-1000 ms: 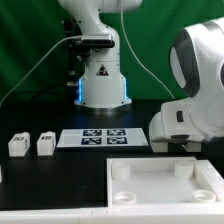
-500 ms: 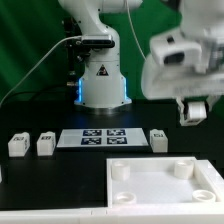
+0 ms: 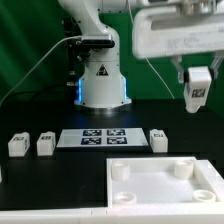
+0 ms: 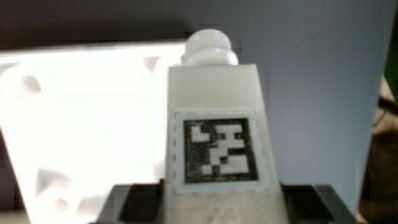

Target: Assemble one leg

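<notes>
My gripper (image 3: 197,84) hangs high at the exterior view's right, shut on a white leg (image 3: 197,92) that points down well above the table. In the wrist view the same leg (image 4: 217,120) stands between the dark jaws of my gripper (image 4: 219,203). Its black-and-white tag faces the camera and its round peg is at the far end. The large white tabletop (image 3: 160,192) with round corner sockets lies below at the front right. It also shows behind the leg in the wrist view (image 4: 71,110).
Three more legs stand on the black table: two at the exterior view's left (image 3: 17,144) (image 3: 45,144) and one right of the marker board (image 3: 158,139). The marker board (image 3: 100,137) lies in front of the arm's base (image 3: 100,85).
My gripper has risen from low by the table at the right to high up, carrying the leg. The leg next to the marker board, hidden before, is now uncovered.
</notes>
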{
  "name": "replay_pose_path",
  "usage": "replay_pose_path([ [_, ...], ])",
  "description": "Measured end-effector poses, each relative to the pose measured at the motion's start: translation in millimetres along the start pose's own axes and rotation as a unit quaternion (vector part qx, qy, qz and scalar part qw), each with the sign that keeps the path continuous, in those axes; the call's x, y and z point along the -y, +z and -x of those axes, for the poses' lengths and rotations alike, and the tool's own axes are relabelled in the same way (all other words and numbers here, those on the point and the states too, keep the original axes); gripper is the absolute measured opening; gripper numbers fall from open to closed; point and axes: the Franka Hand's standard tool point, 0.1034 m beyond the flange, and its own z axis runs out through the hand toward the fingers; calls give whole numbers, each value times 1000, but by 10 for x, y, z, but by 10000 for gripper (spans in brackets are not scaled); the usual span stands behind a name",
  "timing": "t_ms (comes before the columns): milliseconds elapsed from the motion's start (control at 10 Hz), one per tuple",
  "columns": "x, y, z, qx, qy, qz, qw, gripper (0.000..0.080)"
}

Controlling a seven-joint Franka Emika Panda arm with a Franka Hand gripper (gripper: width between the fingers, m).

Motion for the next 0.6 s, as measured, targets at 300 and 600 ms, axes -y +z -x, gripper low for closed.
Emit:
replay_pose_path([
  [300,10,50,95,-31,-2,-6,999,294],
  [600,-98,77,5,-41,-15,3,999,294],
])
